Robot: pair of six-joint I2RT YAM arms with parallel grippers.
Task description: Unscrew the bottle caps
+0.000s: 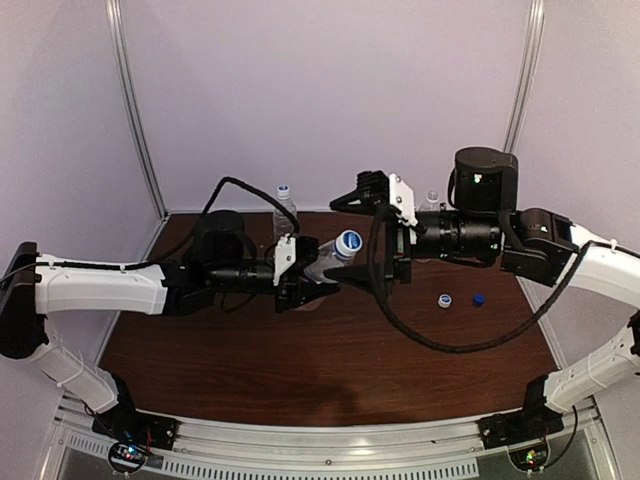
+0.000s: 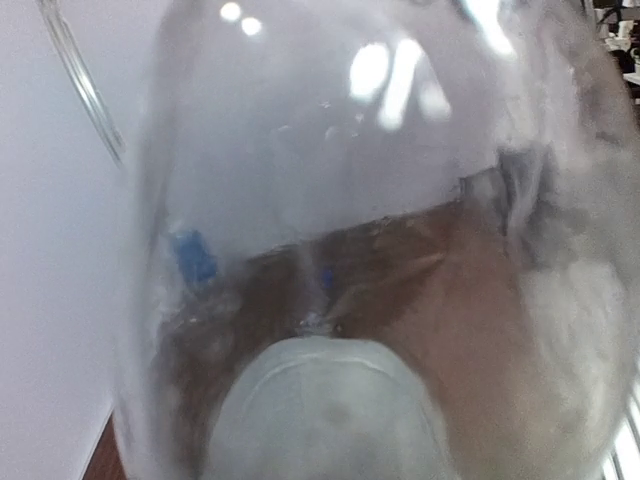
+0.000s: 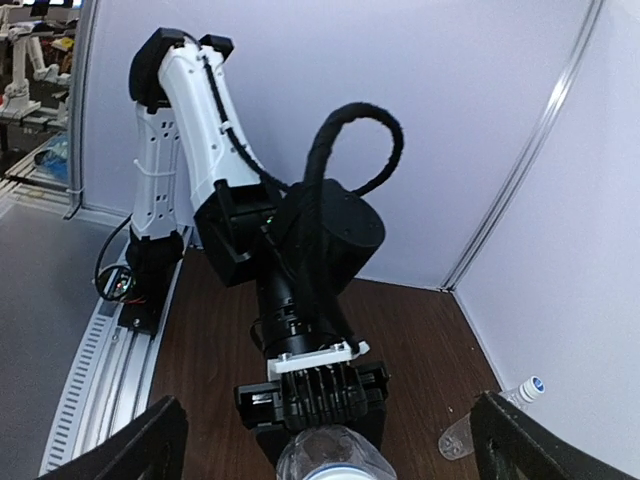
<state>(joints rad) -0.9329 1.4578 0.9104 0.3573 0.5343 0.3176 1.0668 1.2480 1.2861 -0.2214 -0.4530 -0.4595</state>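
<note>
Bottle caps: top view is showing four, one on the bottle the L gripper is clamping above the table, one on the left rear bottle, two lying loose. R wrist view is showing the R gripper w/ jaws wide apart.

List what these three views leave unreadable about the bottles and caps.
- Left wrist view: the held bottle fills the frame, blurred, hiding the left jaws and any label.
- Right wrist view: the lower edge cuts off the held bottle; only a sliver shows.
- Top view: the right arm hides most of the right rear bottle; capped or not, too small to tell.
</note>
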